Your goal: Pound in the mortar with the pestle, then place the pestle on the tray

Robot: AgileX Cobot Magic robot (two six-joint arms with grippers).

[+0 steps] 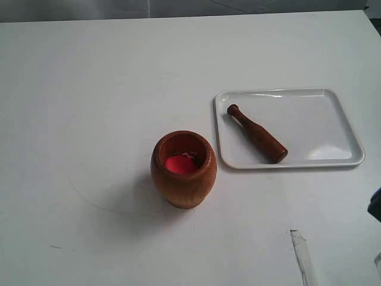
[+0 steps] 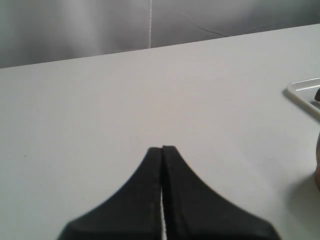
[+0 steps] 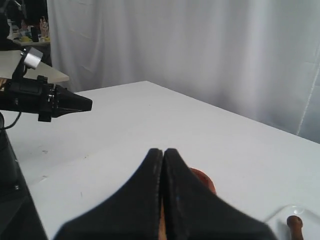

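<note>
The slim dark wooden pestle lies in the glossy white plastic tray, near the rounded reddish-brown wooden mortar. The left gripper and right gripper sit pinched together, empty. A nudge to the tray could roll the pestle.

You are working on a plain white table, matte, with a faint curved scuff toward the lower left of the exterior view. Two things rest directly on it: the mortar, upright near the middle with something bright red inside, and the tray, flat, to the mortar's right and slightly farther up, close but not touching. At the lower right you will see a thin pale strip on the surface; what it is cannot be told.
</note>
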